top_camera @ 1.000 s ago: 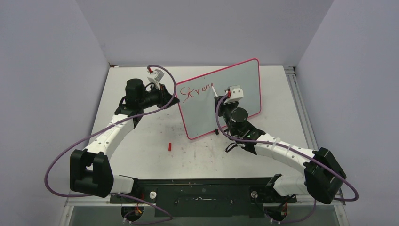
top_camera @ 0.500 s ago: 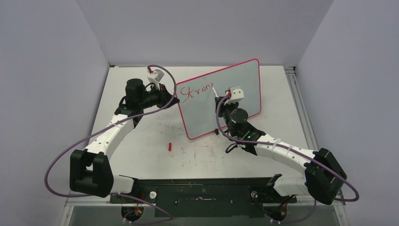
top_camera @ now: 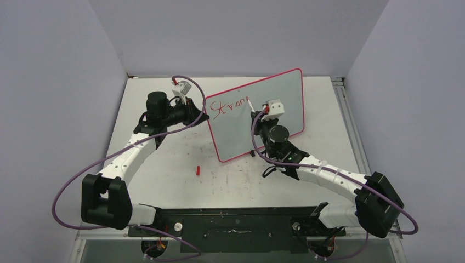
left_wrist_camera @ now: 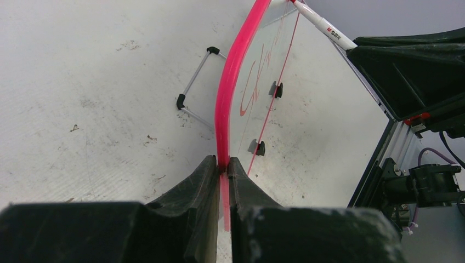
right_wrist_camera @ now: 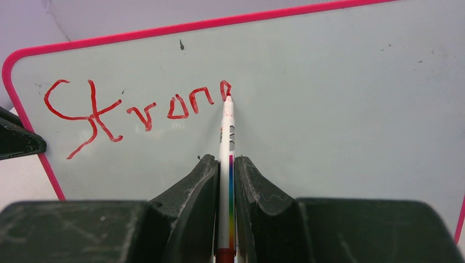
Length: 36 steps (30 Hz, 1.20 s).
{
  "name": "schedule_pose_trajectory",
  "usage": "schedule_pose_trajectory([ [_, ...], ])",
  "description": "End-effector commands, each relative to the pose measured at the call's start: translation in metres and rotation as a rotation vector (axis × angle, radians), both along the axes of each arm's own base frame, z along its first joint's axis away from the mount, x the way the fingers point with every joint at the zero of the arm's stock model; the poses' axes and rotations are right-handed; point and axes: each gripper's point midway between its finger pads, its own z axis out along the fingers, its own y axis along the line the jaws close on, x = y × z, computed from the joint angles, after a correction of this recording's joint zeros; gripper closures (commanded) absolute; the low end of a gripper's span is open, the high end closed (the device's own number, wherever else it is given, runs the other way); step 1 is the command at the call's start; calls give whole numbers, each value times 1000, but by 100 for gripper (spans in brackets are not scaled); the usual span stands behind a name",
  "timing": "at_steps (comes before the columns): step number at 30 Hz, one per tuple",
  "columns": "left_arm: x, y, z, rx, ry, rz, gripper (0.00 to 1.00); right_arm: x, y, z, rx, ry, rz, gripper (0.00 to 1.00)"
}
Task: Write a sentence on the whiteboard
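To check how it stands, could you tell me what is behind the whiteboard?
The left wrist view shows a thin wire stand with black tips on the table behind the whiteboard. Where it joins the whiteboard is hidden, and from above the whiteboard covers it.

The whiteboard (right_wrist_camera: 340, 82) looks smooth and faintly glossy, its pink-red rim (left_wrist_camera: 231, 93) like shiny plastic. My right claw (right_wrist_camera: 226, 160) and left claw (left_wrist_camera: 222, 161) are matt black, scuffed; the marker (right_wrist_camera: 225, 131) is slick white plastic. Beside the whiteboard, the tabletop (left_wrist_camera: 82, 82) is matt, grimy white.
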Motion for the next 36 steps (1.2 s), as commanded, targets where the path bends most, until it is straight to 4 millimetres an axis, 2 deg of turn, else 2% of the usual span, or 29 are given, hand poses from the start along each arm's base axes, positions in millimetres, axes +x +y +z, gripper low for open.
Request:
schedule_pose_trajectory([
  [1,-5,-2,28,-24,-82,-29,100,9,4,29,40,-64,-13,95],
  [11,-5,-3,28,-24,-84,-29,100,9,4,26,33,-59,-17,95],
  [26,-6,-3,30,-26,-86,-30,100,0,-4,4,24,-8,-25,95],
  [36,-7,-3,31,-28,-90,-31,100,-10,-1,-11,14,24,-11,95],
])
